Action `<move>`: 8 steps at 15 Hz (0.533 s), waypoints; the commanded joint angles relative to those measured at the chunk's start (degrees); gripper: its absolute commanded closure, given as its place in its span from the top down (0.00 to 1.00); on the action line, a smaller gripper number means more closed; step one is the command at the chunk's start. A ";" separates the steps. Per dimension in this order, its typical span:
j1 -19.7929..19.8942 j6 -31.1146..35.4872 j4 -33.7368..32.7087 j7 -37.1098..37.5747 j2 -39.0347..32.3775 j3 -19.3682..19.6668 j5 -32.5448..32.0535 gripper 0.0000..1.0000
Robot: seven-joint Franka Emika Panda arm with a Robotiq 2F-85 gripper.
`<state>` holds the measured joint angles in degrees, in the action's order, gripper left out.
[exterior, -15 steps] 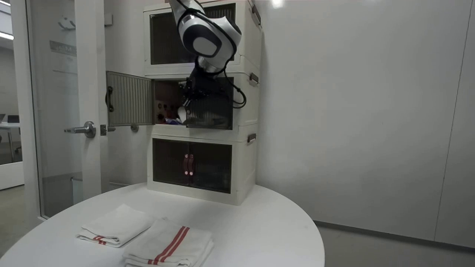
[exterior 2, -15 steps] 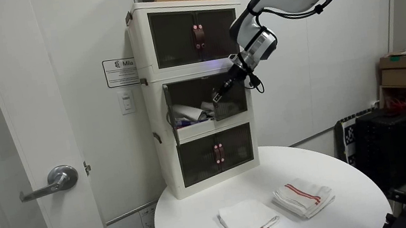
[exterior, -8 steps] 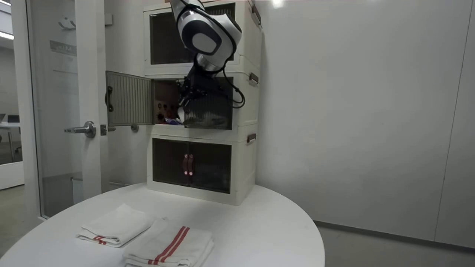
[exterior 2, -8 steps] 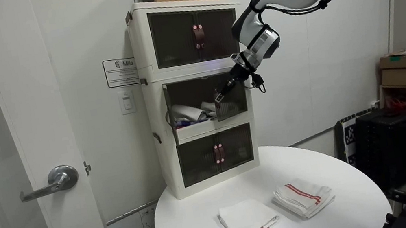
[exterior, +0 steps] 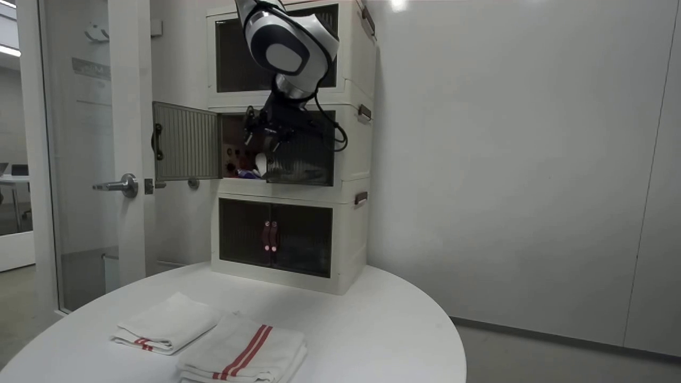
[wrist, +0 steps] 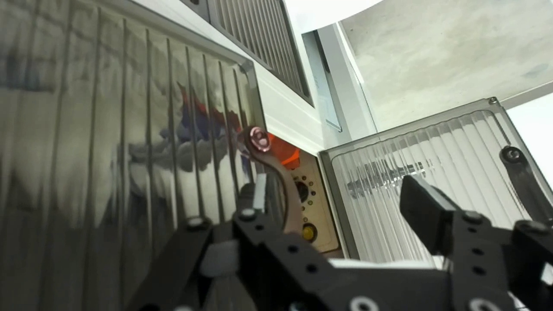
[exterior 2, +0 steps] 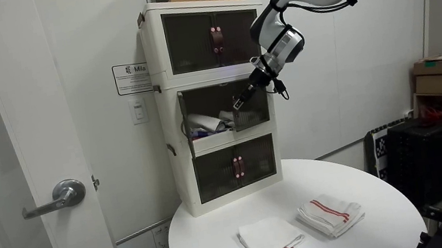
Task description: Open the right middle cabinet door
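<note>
The right middle cabinet door [exterior: 306, 165] is a dark ribbed see-through panel. In an exterior view the same door [exterior 2: 254, 114] stands slightly ajar, its free edge out past the sill. Close up in the wrist view, the door [wrist: 129, 86] fills the left side, with a brown strap handle [wrist: 294, 203] on a pink rivet. My gripper [wrist: 335, 186] is open, its jaws wide apart with nothing between them. One of its fingers [wrist: 259, 192] is beside the handle, over the pane; whether it touches cannot be told. The handle's lower end is hidden behind that finger.
The left middle door [exterior: 186, 142] is swung wide open. Inside the middle tier lie a white roll [exterior 2: 205, 122] and blue and red items. Below stands a closed bottom tier [exterior 2: 235, 168] on the white table [exterior 2: 222, 240]. Folded towels [exterior 2: 330, 213] lie on the table.
The gripper's fingers have spread apart from being close together at the door's edge. The arm has shifted slightly up and left in an exterior view. The door's free edge has barely moved.
</note>
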<state>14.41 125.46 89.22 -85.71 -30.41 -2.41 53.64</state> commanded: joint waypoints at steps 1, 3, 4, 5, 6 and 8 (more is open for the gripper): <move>-0.31 4.30 4.02 1.47 3.29 1.09 1.90 1.00; 0.09 6.08 5.27 2.93 4.53 1.62 2.94 1.00; 0.17 6.66 5.76 3.86 5.14 1.97 3.30 1.00; 0.09 6.46 6.06 5.78 5.85 2.54 3.02 1.00; 0.05 5.53 6.18 7.84 6.57 2.95 2.68 1.00; -0.40 3.49 6.16 12.13 8.33 3.37 1.80 1.00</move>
<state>14.89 130.52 93.21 -79.16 -25.99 0.10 55.92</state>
